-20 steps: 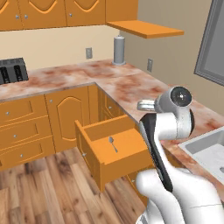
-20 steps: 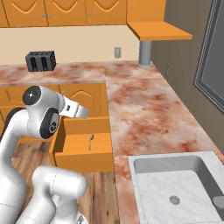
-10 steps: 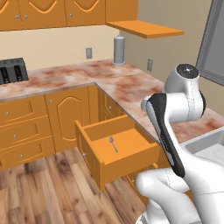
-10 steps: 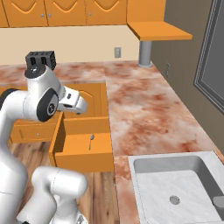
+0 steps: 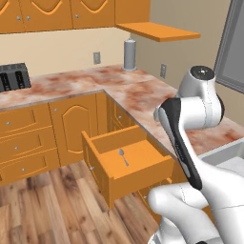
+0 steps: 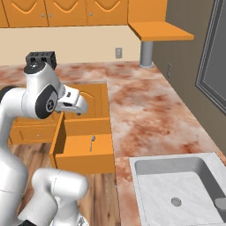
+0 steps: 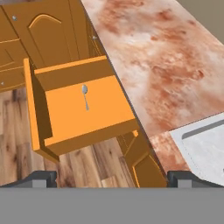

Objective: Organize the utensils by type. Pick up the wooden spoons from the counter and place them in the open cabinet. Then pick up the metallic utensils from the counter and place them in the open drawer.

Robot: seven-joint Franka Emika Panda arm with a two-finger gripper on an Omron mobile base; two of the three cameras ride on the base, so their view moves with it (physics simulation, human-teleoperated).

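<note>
Hand view is showing me one small grey metal spoon [image 7: 85,96] lying on the floor of the open drawer [image 7: 83,131], bowl toward the back, so I'm judging the metal part at least partly done. The marbled counter [image 6: 145,114] is carrying no utensils that I can see. I'm holding the gripper [image 7: 111,177] above the drawer, jaws spread wide, pinching nothing.

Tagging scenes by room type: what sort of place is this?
A rendered home kitchen: marbled counter over orange base units, a sink set into it, a toaster by the wall, and an open drawer holding a spoon.
</note>
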